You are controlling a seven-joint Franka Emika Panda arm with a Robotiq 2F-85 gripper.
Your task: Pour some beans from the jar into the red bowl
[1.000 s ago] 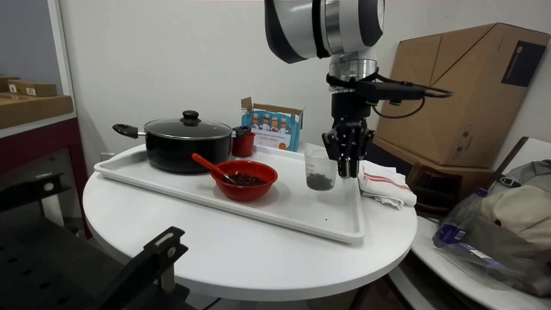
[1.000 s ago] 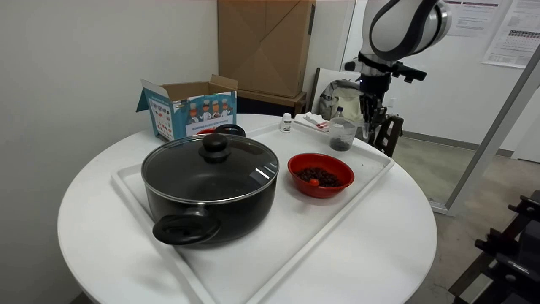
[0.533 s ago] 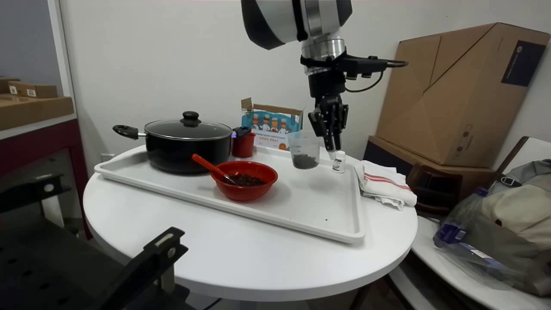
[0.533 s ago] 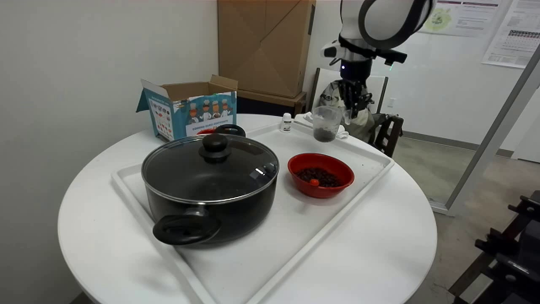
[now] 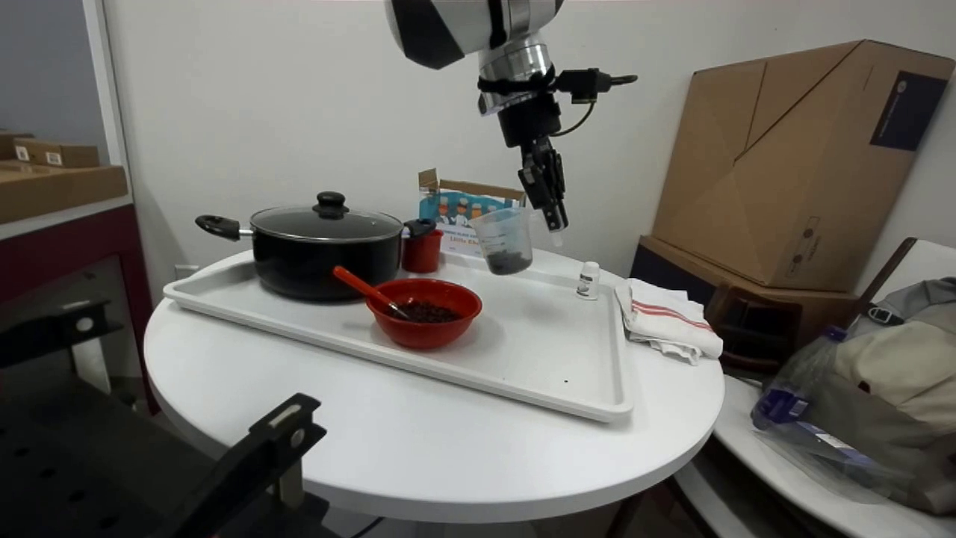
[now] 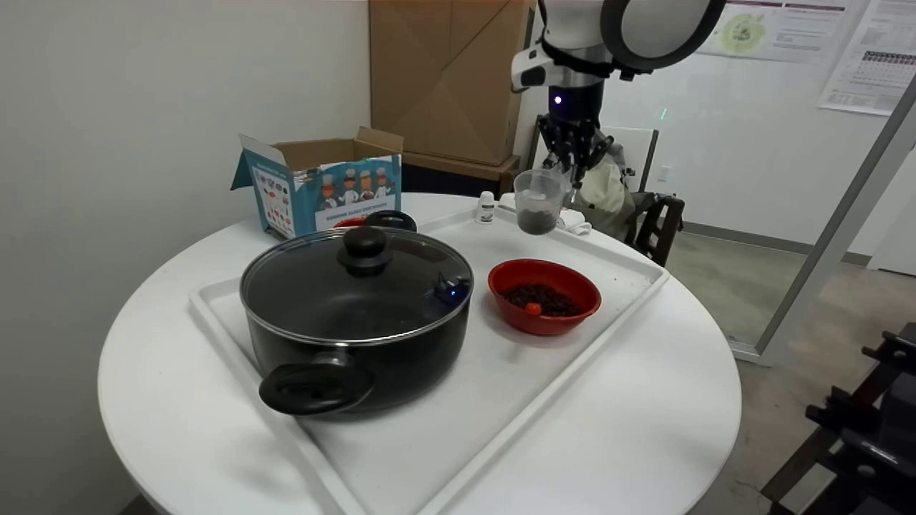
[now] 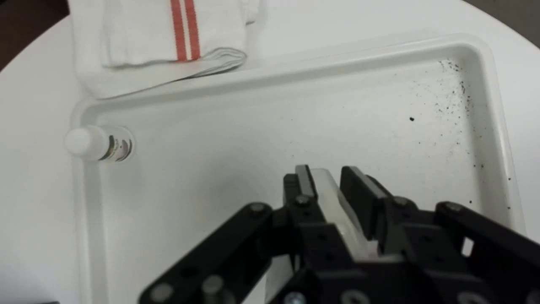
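Note:
The jar [image 5: 505, 233] is clear, with dark beans [image 5: 511, 261] low inside. It also shows in an exterior view [image 6: 538, 187]. It hangs in the air above the tray, its rim leaning slightly towards the bowl side. My gripper [image 5: 556, 221] is shut on the jar's handle; in the wrist view the pale handle [image 7: 333, 202] lies between the finger pads. The jar's body is hidden there. The red bowl [image 5: 424, 336] stands on the tray, lower and to the left of the jar, with dark beans and a red-handled spoon [image 5: 363, 284] in it. It also shows in an exterior view [image 6: 544, 325].
A black lidded pot [image 5: 325, 265] and a red cup [image 5: 423, 252] stand beyond the bowl. A small white bottle [image 5: 588, 281] is at the tray's corner. A striped towel [image 5: 668, 314] lies beside the tray [image 5: 538, 385]. An open cardboard box [image 6: 358, 187] stands behind.
My gripper has carried the jar up and leftwards in an exterior view, from over the tray's right end nearer to the bowl. The jar has tilted slightly. The bottle has come into sight.

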